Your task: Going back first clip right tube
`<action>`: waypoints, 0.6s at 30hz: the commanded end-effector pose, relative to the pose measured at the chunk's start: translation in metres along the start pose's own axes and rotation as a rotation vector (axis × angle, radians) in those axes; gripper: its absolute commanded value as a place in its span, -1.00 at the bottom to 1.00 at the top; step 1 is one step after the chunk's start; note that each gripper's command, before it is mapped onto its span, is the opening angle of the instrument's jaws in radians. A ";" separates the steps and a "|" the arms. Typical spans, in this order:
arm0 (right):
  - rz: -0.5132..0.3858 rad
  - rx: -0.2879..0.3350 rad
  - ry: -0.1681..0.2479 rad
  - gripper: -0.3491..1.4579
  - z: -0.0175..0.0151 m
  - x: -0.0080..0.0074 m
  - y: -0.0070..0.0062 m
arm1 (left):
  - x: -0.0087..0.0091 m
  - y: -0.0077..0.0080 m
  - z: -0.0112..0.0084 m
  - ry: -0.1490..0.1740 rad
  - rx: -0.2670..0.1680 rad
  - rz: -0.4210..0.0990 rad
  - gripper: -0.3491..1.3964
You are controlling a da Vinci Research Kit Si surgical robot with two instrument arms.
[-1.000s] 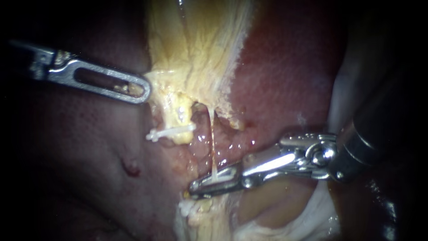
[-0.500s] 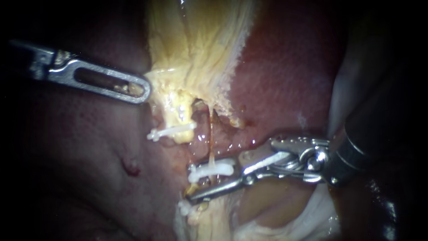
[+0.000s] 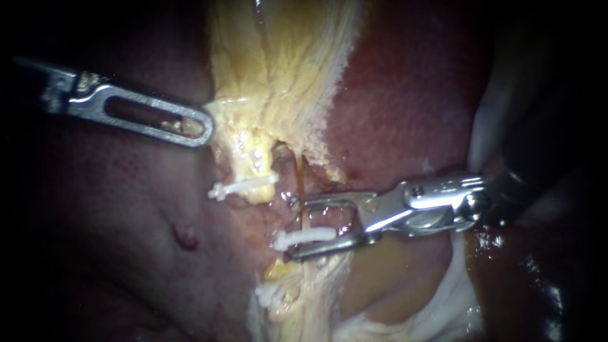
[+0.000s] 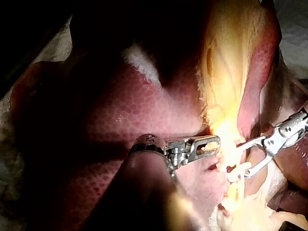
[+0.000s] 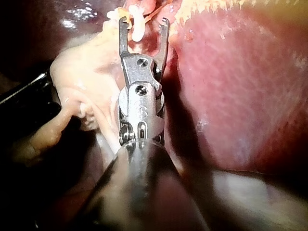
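Note:
A thin right tube [image 3: 302, 190] runs down from the yellow gallbladder [image 3: 278, 63] and carries a white clip [image 3: 304, 237] across it. My right instrument [image 3: 290, 229] stands with its jaws open around that clip, one above it and one just below. The same clip [image 5: 136, 26] shows between the open jaws of the right instrument [image 5: 144, 23] in the right wrist view. A second white clip [image 3: 244, 188] sits on the left tube. My left instrument [image 3: 204, 126] is shut on the gallbladder's edge; the left wrist view shows the left instrument [image 4: 211, 144] beside the right instrument [image 4: 245, 159].
Red liver [image 3: 405, 107] lies to the right of the gallbladder and darker liver [image 3: 114, 209] to the left. Pale fatty tissue [image 3: 380, 285] bulges under the right instrument's shaft. A small red spot [image 3: 187, 237] marks the liver at the left.
The right instrument's jaws have opened off the white clip, which stays on the right tube. The jaws have shifted up and to the right. My left instrument has not moved.

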 end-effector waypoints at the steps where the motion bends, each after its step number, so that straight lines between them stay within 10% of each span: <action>1: -0.009 -0.002 0.001 -0.06 -0.0009 0.0003 0.0000 | 0.0000 0.0000 0.0000 0.000 0.001 0.000 -1.00; 18: -0.060 -0.015 0.004 -0.06 -0.0084 0.0030 0.0005 | 0.0009 0.0007 0.0016 -0.007 -0.007 0.007 -1.00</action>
